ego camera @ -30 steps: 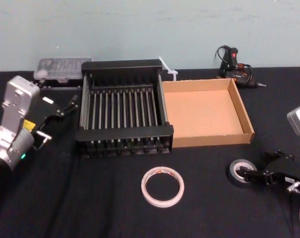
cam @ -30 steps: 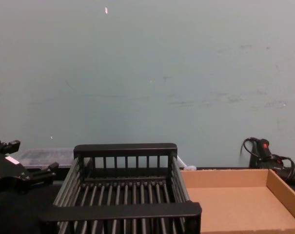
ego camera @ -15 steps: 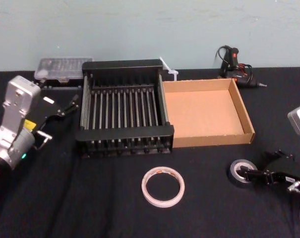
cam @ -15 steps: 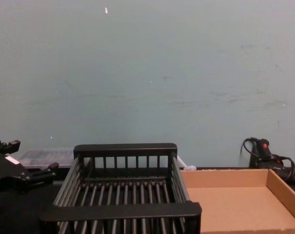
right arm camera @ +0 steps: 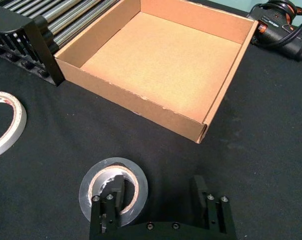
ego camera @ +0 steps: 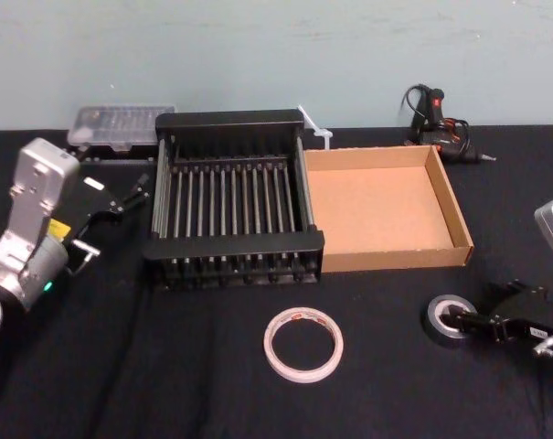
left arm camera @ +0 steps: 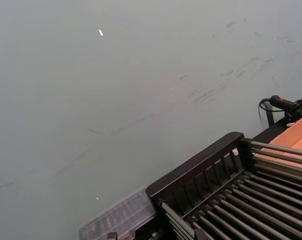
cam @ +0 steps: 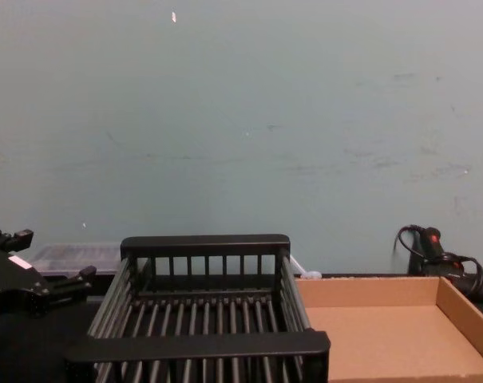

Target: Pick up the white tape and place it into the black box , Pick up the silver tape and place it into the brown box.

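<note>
The silver tape [ego camera: 448, 320] lies flat on the black cloth at the front right, in front of the brown box [ego camera: 395, 256]. My right gripper [ego camera: 482, 322] is low at it and open: one finger [right arm camera: 113, 197] stands inside the roll's [right arm camera: 113, 187] core, the other finger [right arm camera: 200, 197] is well clear of its outer wall. The white tape [ego camera: 303, 343] lies flat in the front middle, before the black box [ego camera: 235, 242]. My left gripper [ego camera: 111, 219] hovers open left of the black box, holding nothing.
A glue gun with its cord [ego camera: 436, 128] lies behind the brown box. A clear plastic case [ego camera: 121, 123] sits behind the black box's left corner. The brown box [right arm camera: 131, 102] and black box [cam: 201, 345] stand side by side, touching.
The whole head view has shifted slightly. My right gripper stays at the silver tape with a finger in its core. The left arm has not moved.
</note>
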